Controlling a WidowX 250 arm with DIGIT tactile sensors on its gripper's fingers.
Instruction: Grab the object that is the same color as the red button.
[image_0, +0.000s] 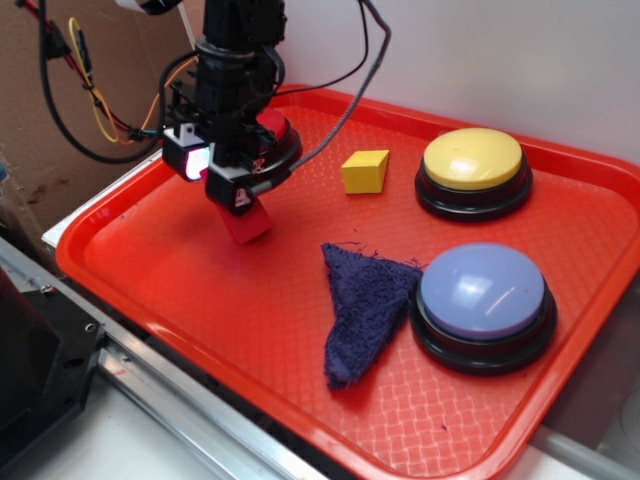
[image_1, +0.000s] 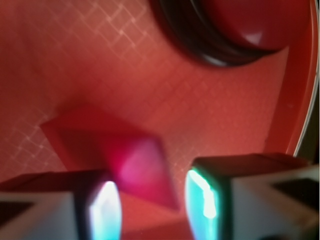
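**Hovering low over the red block on the tray**

Hanging just above the tray floor, the gripper (image_0: 238, 200) sits directly over the red block (image_0: 246, 224). In the wrist view its fingers (image_1: 102, 210) stand apart, with a gap between the two glowing pads, and a corner of the red block (image_1: 135, 167) reaches into that gap; the view is too blurred to tell whether either pad touches it. The block lies flat on the tray, tilted at an angle to the fingers, with most of its body stretching away to the left in the wrist view.

Just behind the gripper, partly hidden by the arm, is the red button (image_0: 275, 135) on its black base, near the tray's back-left corner; in the wrist view its dome (image_1: 240, 22) fills the upper right.

Further right, a yellow block (image_0: 365, 171) stands apart from the red one, and beside it sits a yellow button (image_0: 472, 160). In front of that is a lavender-blue button (image_0: 483, 292), with a dark blue cloth (image_0: 362, 305) lying crumpled against its left side. All rest on the red tray (image_0: 200, 300).
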